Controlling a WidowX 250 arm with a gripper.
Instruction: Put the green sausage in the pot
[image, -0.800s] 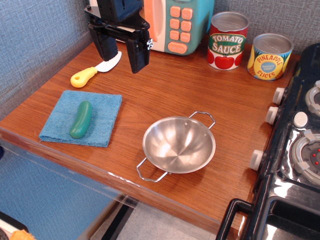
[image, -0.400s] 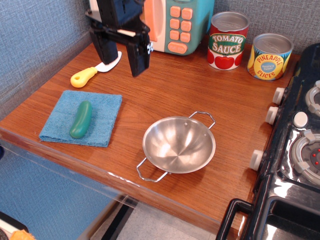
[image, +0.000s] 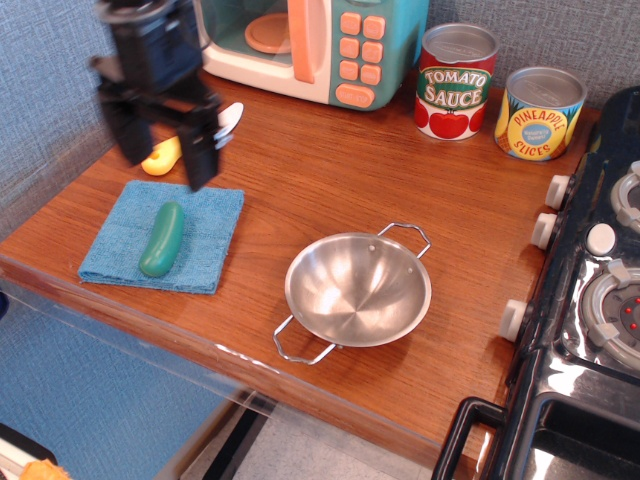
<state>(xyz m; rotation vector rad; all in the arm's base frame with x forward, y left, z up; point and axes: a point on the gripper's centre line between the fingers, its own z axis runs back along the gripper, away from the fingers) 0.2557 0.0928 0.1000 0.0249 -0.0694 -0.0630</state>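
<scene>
Hand (image: 162, 158) blurred, hovering above the back edge of the cloth (image: 163, 236), fingers spread wide apart and gripping nothing. Directly below and a little forward, the sausage (image: 162, 239) lying flat on the cloth, long axis running roughly front to back with a slight tilt, untouched. Best handled by coming straight down with fingers straddling the narrow width at the middle of the sausage, not its ends; glossy rounded plastic likely to squirt out if pinched off-centre or near a tip. Worth turning the wrist so the gap crosses the short axis, and descending low enough to grip below the widest part without digging into the soft cloth and dragging it along. Then a clear lift and a carry right to the pot (image: 358, 289), well apart from the cloth, empty, open side up, two wire handles at front-left and back-right; release low over the centre to avoid a bounce off the sloped steel. Partly hidden behind the hand, a knife (image: 165, 155) with yellow handle. Brown wood-grain desk (image: 330, 180), toy microwave (image: 310, 45) at the back, tomato can (image: 456, 81) and pineapple can (image: 540, 113) beside it, toy stove (image: 595, 290) along the right edge, grey-blue textured wall (image: 55, 90) at left and rear
</scene>
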